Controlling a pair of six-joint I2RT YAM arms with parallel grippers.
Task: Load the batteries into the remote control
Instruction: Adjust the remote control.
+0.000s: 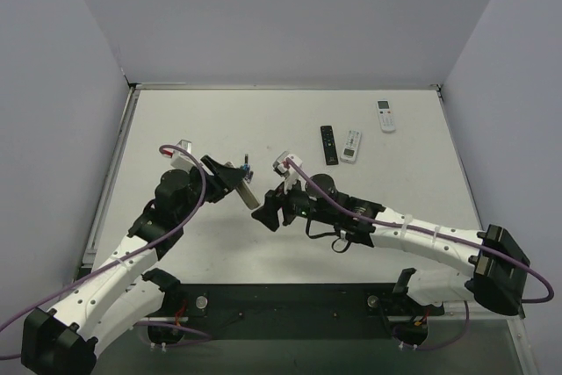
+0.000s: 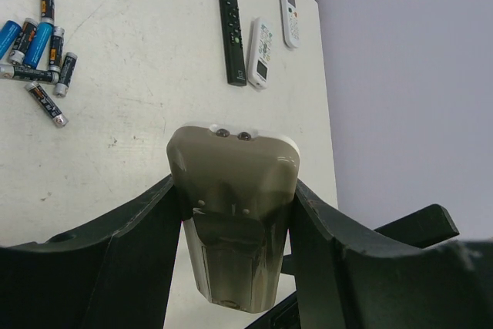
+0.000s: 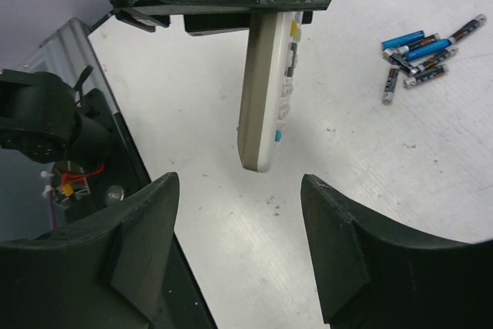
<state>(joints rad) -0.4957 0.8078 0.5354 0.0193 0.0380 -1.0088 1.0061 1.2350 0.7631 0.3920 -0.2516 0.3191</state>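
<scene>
My left gripper (image 2: 235, 225) is shut on the remote control (image 2: 233, 206), one finger on each long side, and holds it above the table. Its grey-tan back faces the left wrist camera, with the battery cover area showing. In the top view the remote control (image 1: 249, 193) hangs between the two grippers. My right gripper (image 3: 239, 244) is open and empty, and the free end of the remote control (image 3: 266, 98) hangs just beyond its fingertips. The batteries (image 2: 38, 40), several blue and dark ones, lie in a loose pile on the table. They also show in the right wrist view as the batteries (image 3: 416, 55).
A slim black remote (image 1: 327, 144) and a white remote (image 1: 351, 146) lie side by side at the back right, with another white remote (image 1: 385, 116) farther back. Grey walls close off the table on three sides. A dark strip with the arm bases runs along the near edge.
</scene>
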